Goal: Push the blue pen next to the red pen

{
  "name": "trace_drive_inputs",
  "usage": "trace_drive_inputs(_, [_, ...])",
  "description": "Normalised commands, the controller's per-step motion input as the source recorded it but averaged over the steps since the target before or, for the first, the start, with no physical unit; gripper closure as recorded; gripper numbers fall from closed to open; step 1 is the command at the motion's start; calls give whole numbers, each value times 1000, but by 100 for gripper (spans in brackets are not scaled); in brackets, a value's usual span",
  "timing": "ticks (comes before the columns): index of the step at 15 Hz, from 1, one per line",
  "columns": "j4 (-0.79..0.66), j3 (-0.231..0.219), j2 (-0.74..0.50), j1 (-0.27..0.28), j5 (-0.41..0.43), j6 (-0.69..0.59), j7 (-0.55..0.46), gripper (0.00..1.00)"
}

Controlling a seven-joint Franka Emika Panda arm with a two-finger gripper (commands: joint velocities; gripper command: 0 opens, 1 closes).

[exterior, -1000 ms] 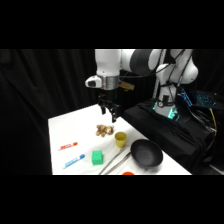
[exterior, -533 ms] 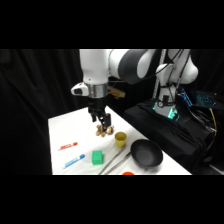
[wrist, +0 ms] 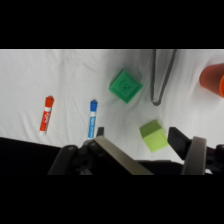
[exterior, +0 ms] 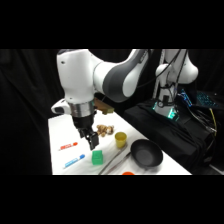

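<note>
- The arm has swung left and lower, toward the table's near side.
- Gripper (wrist: 145, 150) open, empty, partly cut off below.
- Blue pen (wrist: 92, 118) lies beside red pen (wrist: 46, 114), apart.

Backdrop: black, dark all around.
Table (exterior: 60, 135): white top.
Right edge: black cabinet (exterior: 175, 135) with cables and teal light (exterior: 171, 114).
</note>
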Motion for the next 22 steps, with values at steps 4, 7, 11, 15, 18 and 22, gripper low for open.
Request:
trace_drive_inputs(4, [590, 51, 432, 8, 108, -108, -177, 0])
trace_drive_inputs(7, [519, 50, 398, -13, 120, -100, -219, 0])
trace_drive_inputs(11, [483, 83, 381, -74, 162, -110, -265, 0])
trace_drive_inputs(15, [438, 114, 341, -113, 158, -105, -262, 0])
trace_drive_inputs(18, [413, 109, 311, -109, 137, -114, -239, 0])
trace_drive_inputs(22, [390, 105, 272, -112, 134, -131, -238, 0])
